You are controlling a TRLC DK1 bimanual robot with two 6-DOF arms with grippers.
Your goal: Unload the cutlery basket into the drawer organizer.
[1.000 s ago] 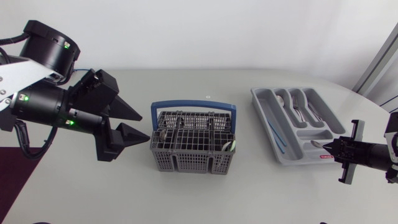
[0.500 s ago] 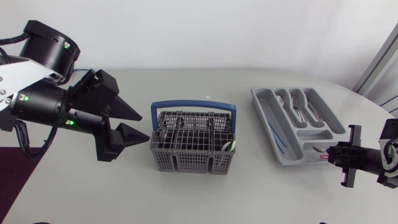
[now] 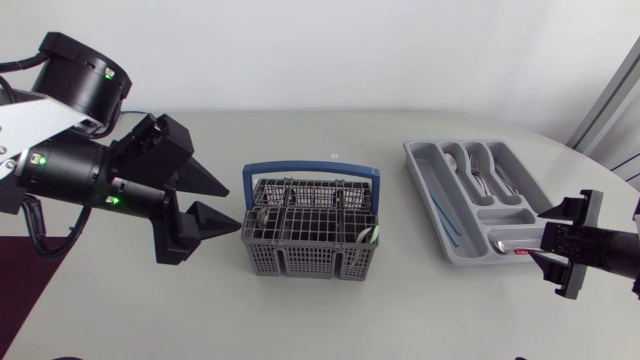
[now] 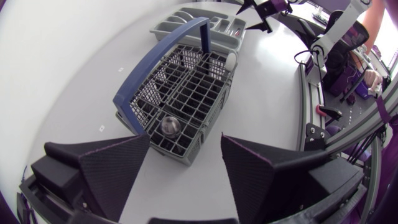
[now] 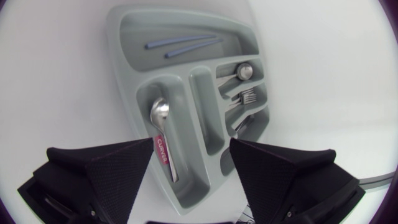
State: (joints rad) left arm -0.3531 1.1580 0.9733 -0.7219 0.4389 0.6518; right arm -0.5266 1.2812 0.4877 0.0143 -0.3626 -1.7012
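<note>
Head view puts the right tool (image 3: 535, 234) at the lower right of the frame, its matte black wedge fingers spread apart and holding nothing, their tips just beside the near end of the drawer organizer (image 3: 416, 165). At centre left the left tool (image 3: 236, 203) hovers with its broad fingers likewise apart and empty, tips close to the left wall of the cutlery basket (image 3: 310, 245) but not touching it. That basket stands upright on the pale, smooth counter (image 3: 300, 320) at the frame's centre, a grey plastic lattice of small cells under an arched blue handle (image 3: 310, 170), with a few metal pieces poking up inside. In the left wrist view the basket (image 4: 186, 93) lies ahead of the open left tool (image 4: 185, 140), and a rounded metal piece (image 4: 170, 126) sits in its nearest cell. In the right wrist view the right tool (image 5: 191, 144) hangs over the organizer (image 5: 121, 68), a moulded grey tray of rounded compartments: a plain metal spoon (image 5: 160, 115) lies in the compartment nearest the fingers, forks (image 5: 245, 98) and another spoon (image 5: 239, 71) rest in slots beyond, and two thin blue sticks (image 5: 180, 45) lie in the farthest long slot.
</note>
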